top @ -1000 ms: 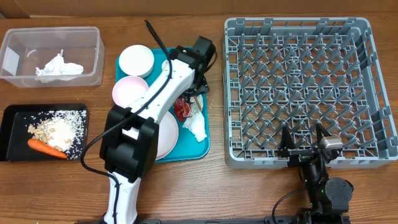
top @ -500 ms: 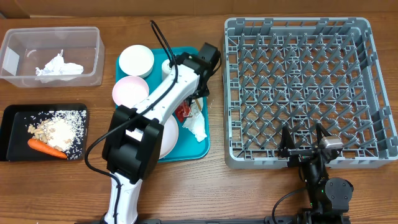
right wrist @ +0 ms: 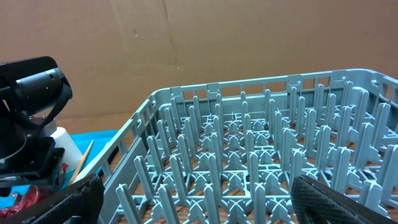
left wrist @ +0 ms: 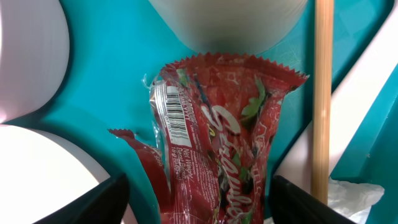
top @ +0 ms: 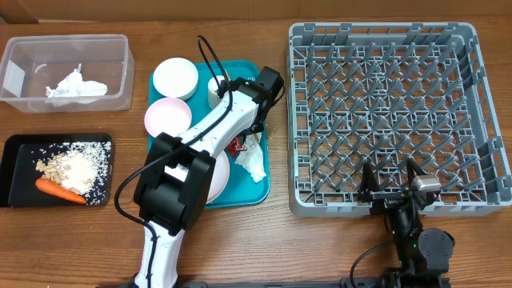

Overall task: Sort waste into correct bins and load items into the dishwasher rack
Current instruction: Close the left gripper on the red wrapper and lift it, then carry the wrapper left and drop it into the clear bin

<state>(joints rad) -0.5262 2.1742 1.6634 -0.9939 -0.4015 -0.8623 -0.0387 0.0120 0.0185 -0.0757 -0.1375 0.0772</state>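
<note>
The crumpled red wrapper (left wrist: 214, 155) lay on the teal tray (top: 248, 194), just below the white cup (top: 216, 86) and beside the thin wooden stick (left wrist: 322, 93). The left gripper (left wrist: 199, 202) was lowered over it with its fingers apart, one on each side of the wrapper. No clamp on it could be seen, so the wrapper counted as unsorted. Near it on the same tray lay a crumpled white napkin (top: 251, 165), also unsorted.

The other waste looked dealt with. One napkin (top: 74, 86) sat in the clear tub (top: 24, 48). The orange carrot (top: 60, 190) and the beige food scraps (top: 76, 166) lay in the black tray (top: 16, 188).

None of the loading was done. The white bowl (top: 175, 78), the pink dish (top: 166, 117), a white dish (top: 219, 178) partly hidden by the left arm, the cup and the stick all sat on the teal tray. The fork could not be picked out with certainty.

Close by to the right on the desk (top: 312, 248), the grey dishwasher rack (top: 384, 206) held no dish between its pegs. The right gripper (top: 390, 178) hung at the rack's near edge, fingers spread wide and holding nothing.

By this reckoning roughly half the waste was sorted, with two pieces and all the dishes left.
</note>
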